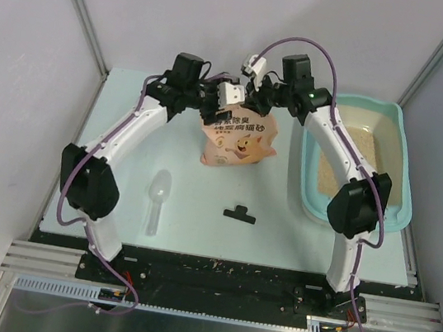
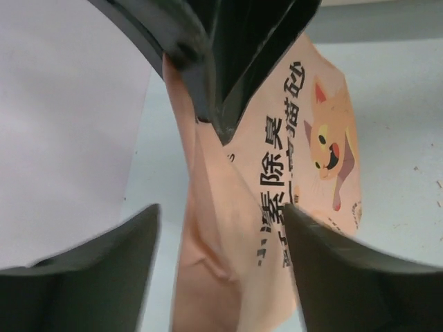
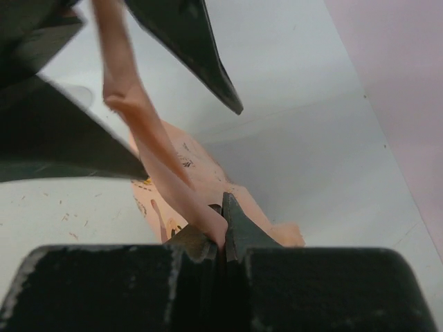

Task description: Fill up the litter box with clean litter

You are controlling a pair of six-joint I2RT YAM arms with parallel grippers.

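Nearest me, a clear scoop (image 1: 158, 194), faint against the table (image 1: 277, 243), and a small black clip (image 1: 239, 213) lie flat. The right arm's elbow hides the near corner of the litter box (image 1: 404, 160), a teal tray at the table's right side. A beige layer of clean litter (image 1: 376, 135) lies in it, though I can't judge its depth. Mid-table, the pink cat bag (image 1: 239, 139) stands upright. The right gripper (image 3: 221, 214) is clenched on its top edge. The left gripper (image 2: 221, 207) is spread wide around that edge.
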